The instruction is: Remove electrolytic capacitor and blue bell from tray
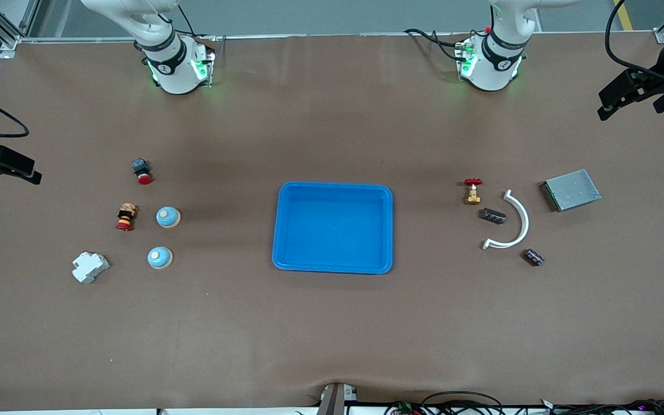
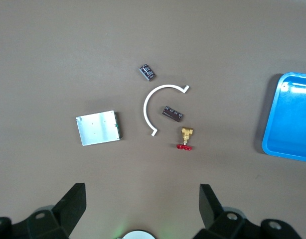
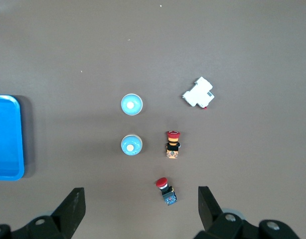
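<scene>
While both arms wait high above their ends of the brown surface (image 1: 332, 334), nothing is held. The left pincer (image 2: 140, 204) hangs with its fingers wide apart over the group at the left arm's end, and the right pincer (image 3: 140, 206) hangs just as wide apart over the group at the right arm's end.

A blue tray (image 1: 333, 265) sits mid-surface between the two groups.

Toward the left arm's end, one dark capacitor (image 1: 491, 216) lies inside the curve of a white arc-shaped piece (image 1: 521, 222), just beside a brass valve with a red handwheel (image 1: 472, 191). A second capacitor (image 1: 534, 257) lies outside the arc, nearer the front camera. A grey metal box (image 1: 572, 189) rests apart from them, toward the surface's end.

Toward the right arm's end, two blue bells stand near each other: one bell (image 1: 168, 217) beside a red-capped push button (image 1: 125, 217), the other bell (image 1: 159, 257) nearer the front camera, with a white plastic block (image 1: 90, 267) beside it. Another red-tipped switch (image 1: 141, 170) lies farther from the camera.
</scene>
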